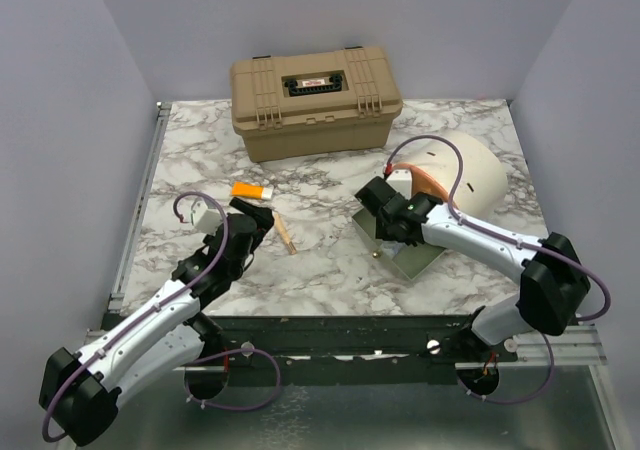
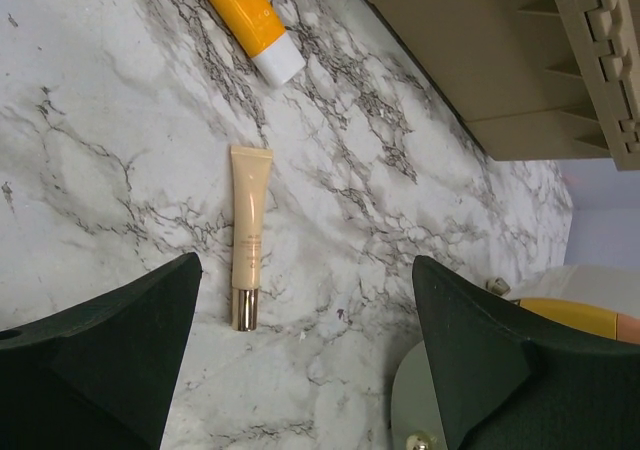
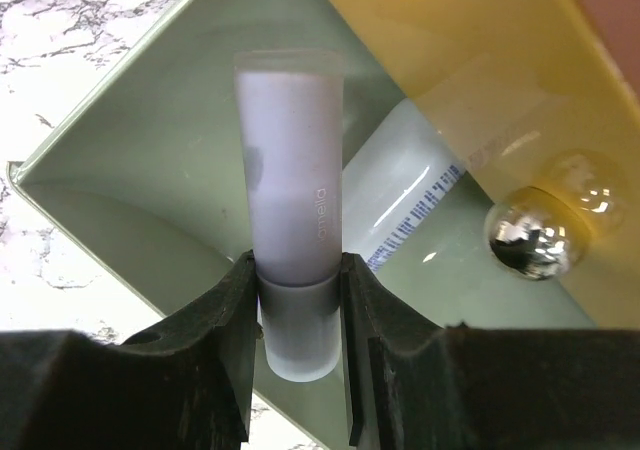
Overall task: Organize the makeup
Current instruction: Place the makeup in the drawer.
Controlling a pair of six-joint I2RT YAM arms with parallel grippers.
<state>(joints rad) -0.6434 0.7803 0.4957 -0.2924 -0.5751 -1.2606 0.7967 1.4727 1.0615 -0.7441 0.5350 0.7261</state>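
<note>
- The right jaws are closed narrowly on the cap end of a pale tube [image 3: 290, 200]. In the middle of the right wrist view this tube points away from them over a green tray [image 3: 130, 160].
- I think the cap end is gripped so that the long body is free to go down into the tray first.
- A white tube [image 3: 400, 205] with small print lies inside the tray, just right of the held one. So the tray seems to be the place where the makeup is collected.
- The left jaws are wide open and have hold of nothing. They hang above the table [image 2: 90, 120], with one finger at the lower left and one at the lower right of the left wrist view.
- A beige tube [image 2: 249, 235] with a gold cap lies flat on the table, left of the centre of that view. Its length runs toward the gap, so the jaws would close across its narrow side. The wide opening probably serves to come down around it.
- An orange tube [image 2: 243, 10] with a white cap lies at the top of that view, apart from the beige one. In the top view it is left of centre, below the tan case [image 1: 315, 100].
- Both of these tubes are not yet put away.
</note>
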